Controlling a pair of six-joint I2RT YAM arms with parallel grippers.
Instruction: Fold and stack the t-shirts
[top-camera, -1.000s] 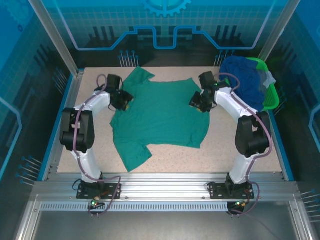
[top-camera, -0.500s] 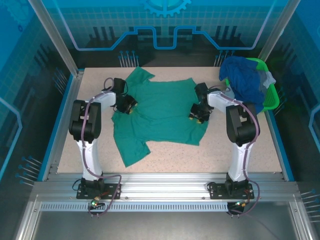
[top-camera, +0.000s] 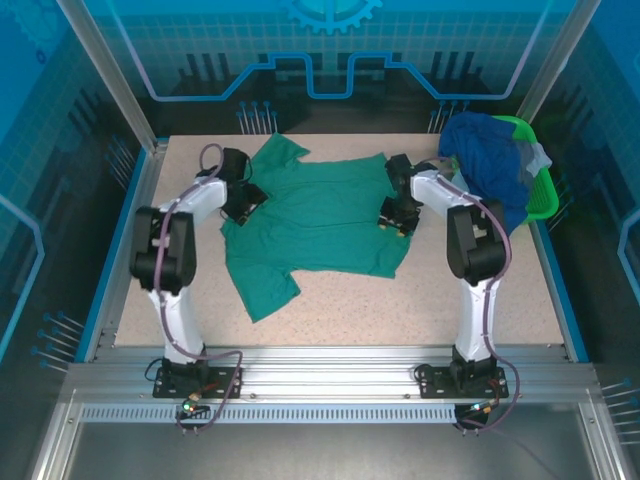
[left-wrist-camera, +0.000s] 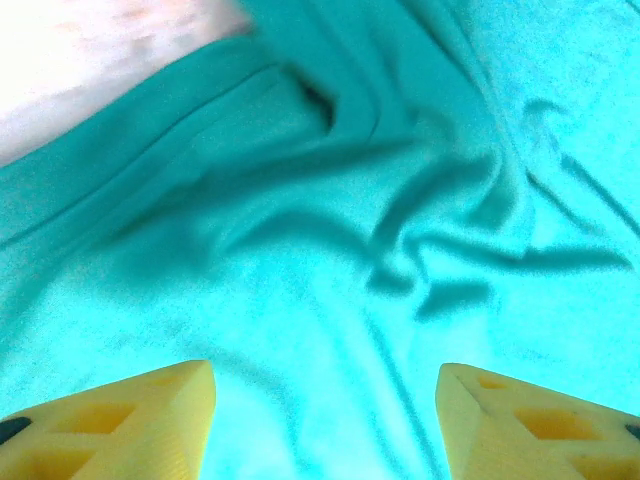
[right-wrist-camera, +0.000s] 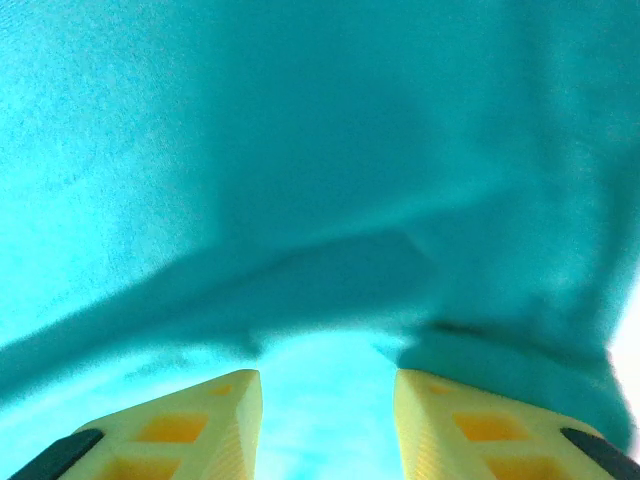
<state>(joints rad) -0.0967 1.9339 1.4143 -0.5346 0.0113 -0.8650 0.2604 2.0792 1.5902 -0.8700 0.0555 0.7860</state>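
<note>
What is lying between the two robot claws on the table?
The teal-green t-shirt lies spread out between the left claw and the right claw. Each claw is at one side edge of it. The top camera view shows this.

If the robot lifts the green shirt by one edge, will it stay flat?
Probably not: the green shirt lies in soft wrinkles, so it would likely droop. It looks thin, so probably light. Pushed across the table, it would likely bunch up rather than slide whole.
</note>
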